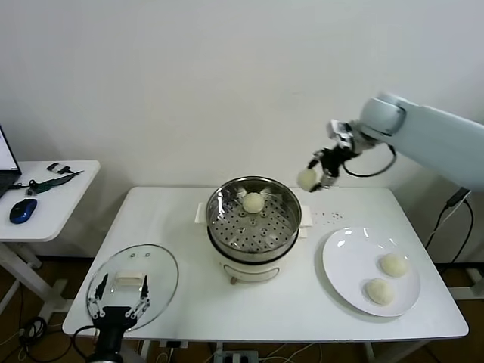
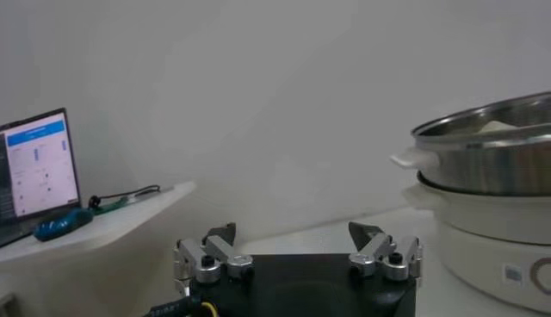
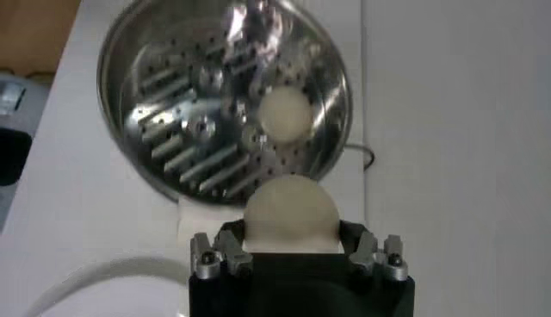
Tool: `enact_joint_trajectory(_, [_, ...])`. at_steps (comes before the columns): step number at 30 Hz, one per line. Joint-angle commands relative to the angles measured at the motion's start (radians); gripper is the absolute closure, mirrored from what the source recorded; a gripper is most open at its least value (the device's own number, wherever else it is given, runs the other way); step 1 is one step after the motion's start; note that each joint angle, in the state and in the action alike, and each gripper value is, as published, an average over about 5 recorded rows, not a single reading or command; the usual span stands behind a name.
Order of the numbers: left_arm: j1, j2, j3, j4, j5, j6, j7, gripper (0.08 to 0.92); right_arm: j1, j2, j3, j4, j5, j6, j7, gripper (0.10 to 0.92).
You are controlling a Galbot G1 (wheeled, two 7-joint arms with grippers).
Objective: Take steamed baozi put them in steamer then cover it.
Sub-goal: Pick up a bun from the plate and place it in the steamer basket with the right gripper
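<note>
White table (image 1: 227, 318): right gripper (image 1: 311, 178) clamps a bun (image 1: 306, 178) in air beside steamer (image 1: 254, 227) rim. One bun (image 1: 252, 203) on its tray, two on plate (image 1: 340, 280). Left gripper (image 1: 119, 302) gapes wide at lid (image 1: 162, 276).

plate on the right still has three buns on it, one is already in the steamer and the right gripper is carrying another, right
Not quite. The head view shows the plate holding two buns, not three. The rest holds: one bun lies in the steamer, and the right gripper carries another bun.

Lab: bare wall, laptop (image 2: 36, 165) desk
</note>
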Motion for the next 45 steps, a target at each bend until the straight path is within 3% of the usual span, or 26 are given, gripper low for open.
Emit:
enact_joint_trajectory(1, [0.001, 0.005, 0.010, -0.008, 0.006, 0.014, 0.002, 0.177, 0.051, 0.270, -0.095, -0.018, 0.164, -0.068, 0.075, 0.321])
enact_joint_trajectory(17, [-0.028, -0.007, 0.008, 0.004, 0.007, 0.033, 0.010, 0.177, -0.156, 0.426, -0.120, -0.122, 0.105, -0.066, 0.141, 0.310])
enact_joint_trajectory(30, [-0.050, -0.013, 0.006, 0.006, 0.012, 0.048, 0.011, 0.177, -0.199, 0.439, -0.122, -0.176, 0.036, -0.060, 0.130, 0.298])
enact_joint_trajectory(36, [-0.049, -0.014, 0.007, 0.008, 0.013, 0.048, 0.011, 0.177, -0.202, 0.430, -0.121, -0.166, 0.036, -0.064, 0.132, 0.214])
enact_joint_trajectory(45, [-0.051, -0.014, 0.011, 0.009, 0.018, 0.050, 0.008, 0.177, -0.133, 0.362, -0.083, -0.132, 0.040, -0.051, 0.104, 0.203])
